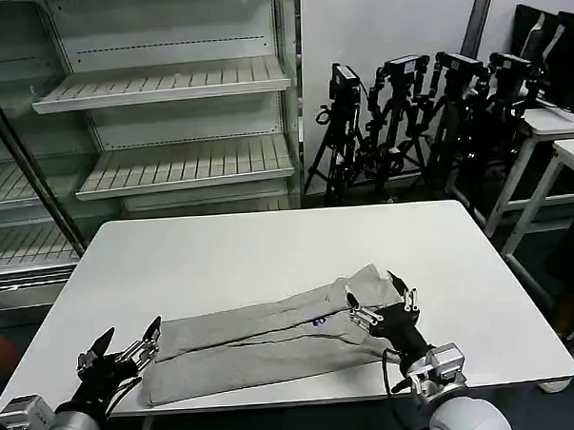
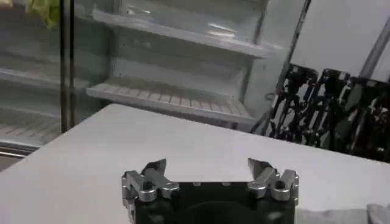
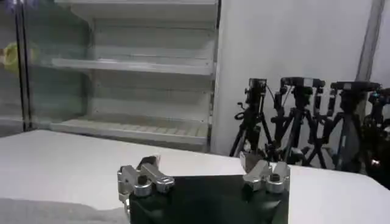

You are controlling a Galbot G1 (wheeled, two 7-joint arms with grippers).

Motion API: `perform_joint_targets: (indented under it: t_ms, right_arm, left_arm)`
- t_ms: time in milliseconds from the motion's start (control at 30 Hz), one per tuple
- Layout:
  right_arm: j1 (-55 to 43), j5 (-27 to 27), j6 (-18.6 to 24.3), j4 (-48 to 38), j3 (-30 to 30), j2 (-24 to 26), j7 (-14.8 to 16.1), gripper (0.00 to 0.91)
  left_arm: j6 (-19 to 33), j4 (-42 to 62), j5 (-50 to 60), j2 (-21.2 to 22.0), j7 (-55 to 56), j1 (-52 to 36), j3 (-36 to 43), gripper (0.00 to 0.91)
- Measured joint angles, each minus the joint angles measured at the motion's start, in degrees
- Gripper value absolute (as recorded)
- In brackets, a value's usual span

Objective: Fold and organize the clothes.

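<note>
A light grey T-shirt [image 1: 264,340] lies folded into a long band along the front of the white table [image 1: 269,249], with a small dark print near its middle. My left gripper [image 1: 129,339] stands open at the band's left end, just off the cloth, nothing between its fingers. My right gripper [image 1: 378,291] stands open over the band's right end, fingers spread above the fabric. In the left wrist view the left gripper [image 2: 207,165] has bare table between its fingers and grey cloth [image 2: 341,216] to one side. In the right wrist view the right gripper [image 3: 201,163] is open, with grey cloth [image 3: 55,212] beside it.
Empty display shelves [image 1: 169,125] stand behind the table on the left. Several black tripods [image 1: 416,114] are grouped behind it on the right, next to white side tables [image 1: 560,136]. The far half of the table is bare.
</note>
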State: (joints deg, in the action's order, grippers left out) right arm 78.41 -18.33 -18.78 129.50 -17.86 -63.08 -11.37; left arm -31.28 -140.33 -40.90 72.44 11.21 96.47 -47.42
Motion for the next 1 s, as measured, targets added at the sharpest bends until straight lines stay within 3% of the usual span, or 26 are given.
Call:
perform_joint_targets:
  t_ms: [1000]
  right_arm:
    - [6.67, 0.84, 1.51, 2.98, -5.61, -0.9, 0.12, 0.907]
  left_arm:
    - [6.78, 16.22, 6.3, 4.89, 0.02, -4.98, 10.0, 0.907]
